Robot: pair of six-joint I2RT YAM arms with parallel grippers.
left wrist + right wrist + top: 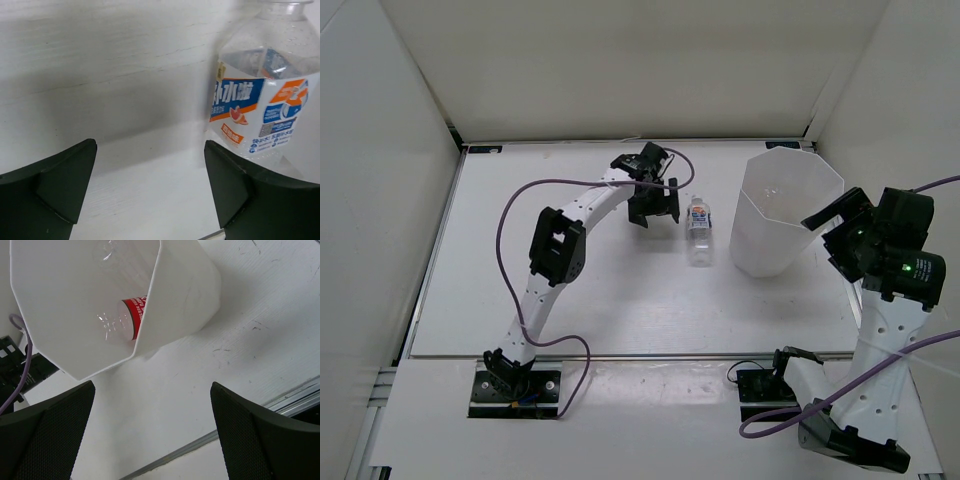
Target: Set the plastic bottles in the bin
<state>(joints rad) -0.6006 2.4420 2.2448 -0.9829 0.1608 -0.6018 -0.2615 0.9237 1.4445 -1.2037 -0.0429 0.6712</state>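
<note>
A clear bottle with a white-orange-blue label (698,230) stands on the table between my left gripper and the bin (782,215). My left gripper (653,205) is open and empty just left of it. In the left wrist view the bottle (260,110) sits at the right, beyond my right finger (235,185). My right gripper (835,225) is open and empty beside the bin's right side. In the right wrist view the bin (165,300) holds a red-labelled bottle (125,320) and at least one other clear bottle.
White walls enclose the table on three sides. The table's front edge rail (235,430) runs under my right gripper. A purple cable (520,200) loops along my left arm.
</note>
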